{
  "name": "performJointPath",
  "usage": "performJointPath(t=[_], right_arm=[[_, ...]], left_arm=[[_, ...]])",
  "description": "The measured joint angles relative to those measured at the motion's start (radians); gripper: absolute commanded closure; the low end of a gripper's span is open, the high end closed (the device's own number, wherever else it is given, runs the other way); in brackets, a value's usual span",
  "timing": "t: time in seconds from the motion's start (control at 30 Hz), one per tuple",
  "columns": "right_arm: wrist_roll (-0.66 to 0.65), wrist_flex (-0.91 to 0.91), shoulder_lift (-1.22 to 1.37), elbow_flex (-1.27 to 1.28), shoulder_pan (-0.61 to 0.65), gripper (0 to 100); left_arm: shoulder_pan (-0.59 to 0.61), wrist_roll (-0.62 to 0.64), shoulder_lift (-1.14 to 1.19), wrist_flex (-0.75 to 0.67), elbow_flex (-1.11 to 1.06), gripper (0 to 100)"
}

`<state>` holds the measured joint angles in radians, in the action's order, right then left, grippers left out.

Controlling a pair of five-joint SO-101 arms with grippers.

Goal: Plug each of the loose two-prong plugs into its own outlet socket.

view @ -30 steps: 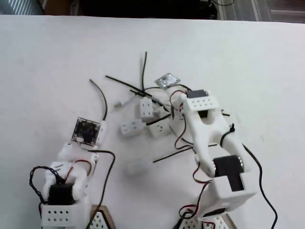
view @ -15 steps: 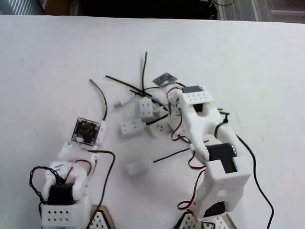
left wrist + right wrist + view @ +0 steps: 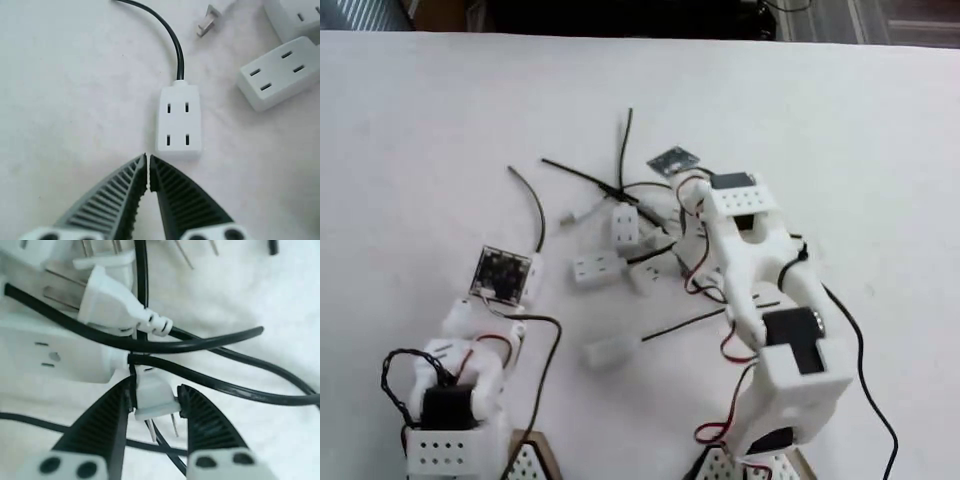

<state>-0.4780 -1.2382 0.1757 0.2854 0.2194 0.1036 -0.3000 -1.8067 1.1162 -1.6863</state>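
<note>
**Working a plug free of the tangle**

The right end effector (image 3: 156, 390) pinches a white plug (image 3: 152, 397), prongs toward the wrist. Over the last second it nudged farther across the counter (image 3: 420, 120), tugging cords (image 3: 200, 347). A socket (image 3: 55, 357) lies just beyond, but the prongs point away from it. The left end effector (image 3: 148, 167), pressed together, sits before another socket (image 3: 178, 120).

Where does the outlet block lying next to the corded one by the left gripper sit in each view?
High view: the outlet block lies left of the tangle of cords.
Left wrist view: it lies beside the corded outlet, apart from it.
Right wrist view: cannot tell.
Shared landmark: the corded outlet's black cord.
</note>
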Motion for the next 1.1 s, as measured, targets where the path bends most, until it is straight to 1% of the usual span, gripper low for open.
performJointPath(t=[0.23, 0.43, 0.6, 0.8, 0.9, 0.97, 1.1], right_arm=[[-0.006, -0.107, -0.292, 0.0, -0.081, 98.1], [-0.006, -0.114, -0.503, 0.002, -0.173, 98.1], [-0.006, -0.114, -0.632, 0.002, -0.249, 98.1], [-0.006, -0.114, -0.654, 0.018, -0.379, 98.1], [-0.005, -0.11, -0.612, 0.061, -0.425, 97.8], [-0.005, -0.081, -0.569, 0.095, -0.456, 97.8], [-0.003, 0.034, -0.483, 0.167, -0.532, 97.8]], left_arm=[[0.0, 0.0, 0.0, 0.0, 0.0, 96], [0.0, 0.0, 0.0, 0.0, 0.0, 96], [0.0, 0.0, 0.0, 0.0, 0.0, 96], [0.0, 0.0, 0.0, 0.0, 0.0, 96], [0.0, 0.0, 0.0, 0.0, 0.0, 96], [0.0, 0.0, 0.0, 0.0, 0.0, 96], [0.0, 0.0, 0.0, 0.0, 0.0, 96]])
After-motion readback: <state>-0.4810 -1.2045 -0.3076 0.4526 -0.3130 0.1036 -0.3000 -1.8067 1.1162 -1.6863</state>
